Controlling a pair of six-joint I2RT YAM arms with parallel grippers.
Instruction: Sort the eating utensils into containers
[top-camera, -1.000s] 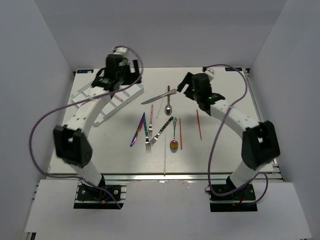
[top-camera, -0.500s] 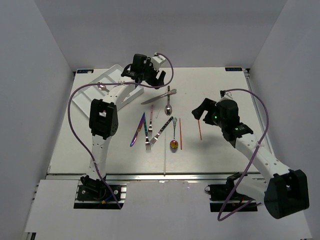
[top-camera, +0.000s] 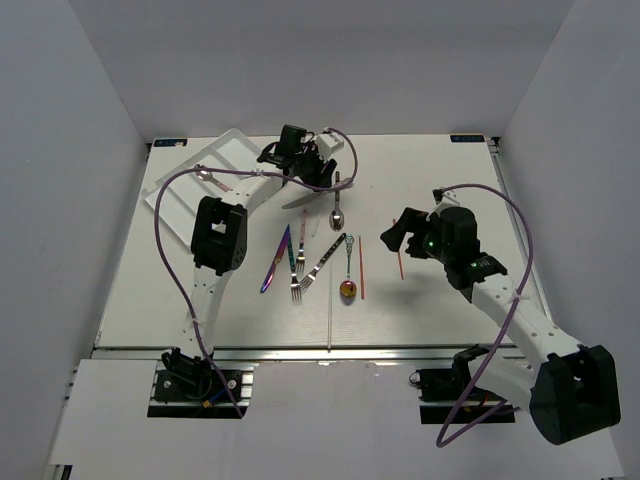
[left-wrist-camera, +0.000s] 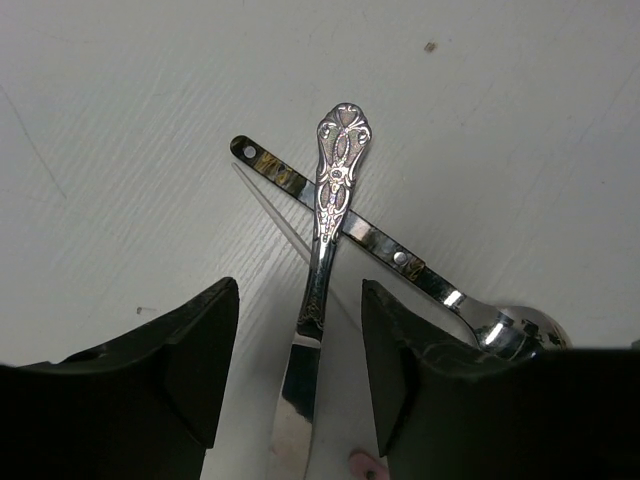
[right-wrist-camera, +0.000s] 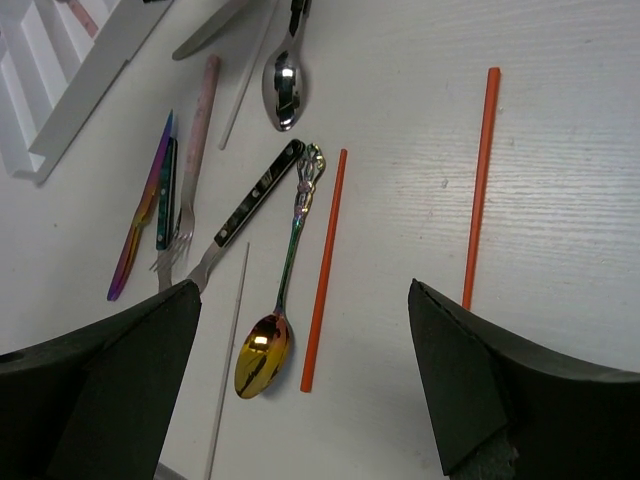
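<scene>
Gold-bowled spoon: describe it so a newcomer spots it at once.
On the white table, find the loose cutlery in the middle, right of the white tray. At its near right edge, just left of a red stick, lies the spoon. It alone has a shiny gold bowl, at its near end, on an iridescent handle.

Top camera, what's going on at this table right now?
Cutlery is being sorted into a tray. The left claw is down over a knife lying across a spoon, its jaws open on either side, not gripping yet. The right claw hangs open above the red sticks. The rest lies loose nearby.
</scene>
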